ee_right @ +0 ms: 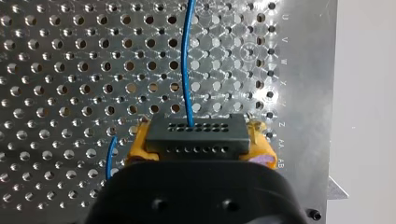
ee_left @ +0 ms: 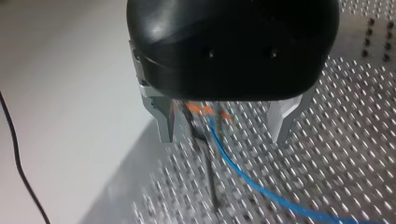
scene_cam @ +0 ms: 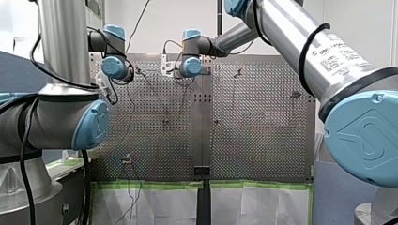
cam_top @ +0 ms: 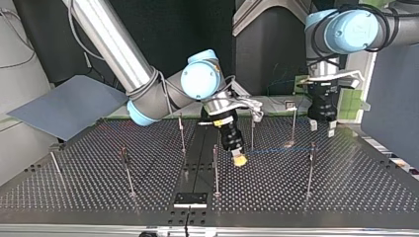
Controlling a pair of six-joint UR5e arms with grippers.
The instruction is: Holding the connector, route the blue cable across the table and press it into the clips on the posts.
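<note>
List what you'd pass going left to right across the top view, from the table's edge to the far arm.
Grey sheet → right arm's hand → blue cable → left arm's hand.

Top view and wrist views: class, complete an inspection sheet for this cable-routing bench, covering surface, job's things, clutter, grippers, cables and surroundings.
Surface: perforated table, metal, with thin upright posts standing on it.
Job's things: black connector with the blue cable leaving it; orange clip on a post.
Clutter: nothing seen.
Grippers: my right gripper, yellow pads, shut on the connector; my left gripper, metal fingers open either side of the orange clip.
Cables: blue cable runs from the connector toward the top view's right and passes the orange clip; black wire beside the table.
Surroundings: grey panel at the top view's left; green tape along the table edge.
</note>
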